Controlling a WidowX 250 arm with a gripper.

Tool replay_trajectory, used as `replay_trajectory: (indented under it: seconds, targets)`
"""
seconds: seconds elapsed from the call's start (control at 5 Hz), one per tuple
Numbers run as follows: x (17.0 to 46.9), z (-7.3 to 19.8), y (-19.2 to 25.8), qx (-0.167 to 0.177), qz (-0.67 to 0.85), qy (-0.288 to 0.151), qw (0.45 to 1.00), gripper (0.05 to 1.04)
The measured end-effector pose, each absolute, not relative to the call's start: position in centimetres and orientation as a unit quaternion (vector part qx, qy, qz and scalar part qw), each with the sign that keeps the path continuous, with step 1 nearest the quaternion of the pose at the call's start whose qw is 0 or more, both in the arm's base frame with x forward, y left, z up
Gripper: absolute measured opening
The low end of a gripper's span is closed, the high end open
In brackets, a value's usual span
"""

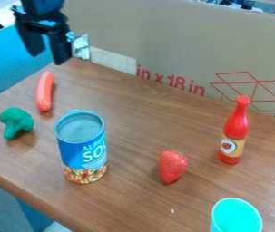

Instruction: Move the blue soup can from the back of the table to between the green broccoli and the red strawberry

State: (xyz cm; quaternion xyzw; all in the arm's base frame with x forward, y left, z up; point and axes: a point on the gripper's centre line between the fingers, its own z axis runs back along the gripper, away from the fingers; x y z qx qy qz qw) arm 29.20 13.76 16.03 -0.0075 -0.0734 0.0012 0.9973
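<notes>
Two fingers of the gripper (48, 58) stood apart, seemingly empty, near the far-left corner of the table (145, 118); the nearby sausage (45, 92) suited a gentle crosswise grip.

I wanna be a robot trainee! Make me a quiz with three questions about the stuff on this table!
1. Which of these is nearest the pincer?
A) cup
B) sausage
C) strawberry

2. True or false: the can stands upright.

3. Fill in the blank: the dark green toy is shaped like ____.

Key: 1. B; 2. true; 3. broccoli
</notes>
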Motion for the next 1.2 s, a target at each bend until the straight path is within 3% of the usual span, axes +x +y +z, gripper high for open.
replay_trajectory:
  seconds: [0.2, 1.2]
  targets:
    - [27.97, 15.48, 15.82, 0.007, 0.036, -0.05, 0.998, 0.999]
    - [27.9, 15.46, 15.98, 0.007, 0.042, -0.049, 0.998, 0.998]
